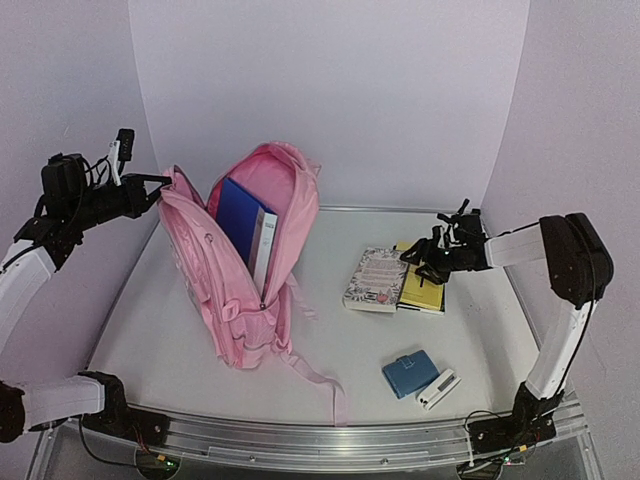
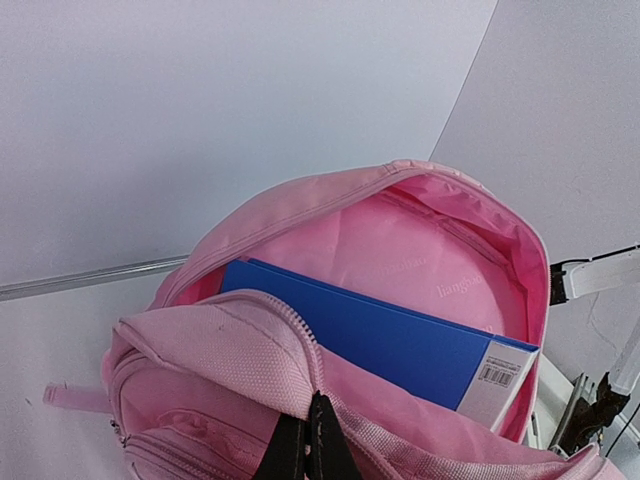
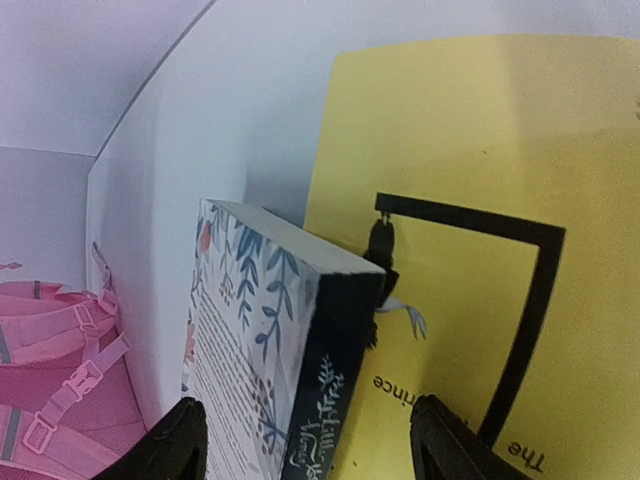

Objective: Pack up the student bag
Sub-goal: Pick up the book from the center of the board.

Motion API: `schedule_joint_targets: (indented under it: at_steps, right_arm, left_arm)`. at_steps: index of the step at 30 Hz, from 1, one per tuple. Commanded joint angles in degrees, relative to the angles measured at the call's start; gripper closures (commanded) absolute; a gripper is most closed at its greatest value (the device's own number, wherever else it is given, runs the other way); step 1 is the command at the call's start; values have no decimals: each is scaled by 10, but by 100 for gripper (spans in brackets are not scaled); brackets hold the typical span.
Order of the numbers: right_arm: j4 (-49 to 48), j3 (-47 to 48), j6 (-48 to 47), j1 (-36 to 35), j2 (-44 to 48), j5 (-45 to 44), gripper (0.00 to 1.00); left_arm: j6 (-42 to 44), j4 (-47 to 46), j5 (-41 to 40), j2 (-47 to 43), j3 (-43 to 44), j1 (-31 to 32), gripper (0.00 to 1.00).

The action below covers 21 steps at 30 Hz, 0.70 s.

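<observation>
The student bag (image 1: 235, 270) is a large pink backpack lying open at centre left, with a blue folder (image 1: 245, 225) standing inside it. My left gripper (image 1: 160, 183) is shut on the bag's front opening edge and holds it up; the left wrist view shows the fingertips (image 2: 318, 440) pinching the zip edge (image 2: 290, 340) with the blue folder (image 2: 400, 340) behind. My right gripper (image 1: 420, 255) is open, low over a floral book (image 1: 377, 278) that overlaps a yellow book (image 1: 423, 287). In the right wrist view the floral book (image 3: 270, 360) sits between the fingers (image 3: 170, 450), the yellow book (image 3: 480, 220) beneath.
A blue wallet (image 1: 408, 373) and a small white device (image 1: 437, 389) lie at the front right of the table. The bag's straps (image 1: 315, 375) trail toward the front edge. White walls enclose the table on three sides.
</observation>
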<state>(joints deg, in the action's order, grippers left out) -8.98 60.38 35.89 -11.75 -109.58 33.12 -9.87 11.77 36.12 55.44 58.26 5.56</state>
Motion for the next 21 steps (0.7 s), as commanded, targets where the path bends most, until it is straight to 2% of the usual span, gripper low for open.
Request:
schedule_joint_targets:
  at_steps: [1,8,14,19,21]
  right_arm:
    - [-39,29,7,-2,-56,34,37]
    - [-75,45,42,-3,-112,29,45]
    - [-131,35,77,-3,-133,39,69]
    - [-155,24,87,-3,-102,41,91]
    - [-158,17,88,-3,-79,40,95]
  left_arm:
    - [10,34,19,14,-11,1,100]
    - [3,35,22,22,-10,1,100]
    - [7,37,16,18,-10,1,100]
    - [7,37,15,17,-10,1,100]
    - [6,38,13,18,-10,1,100]
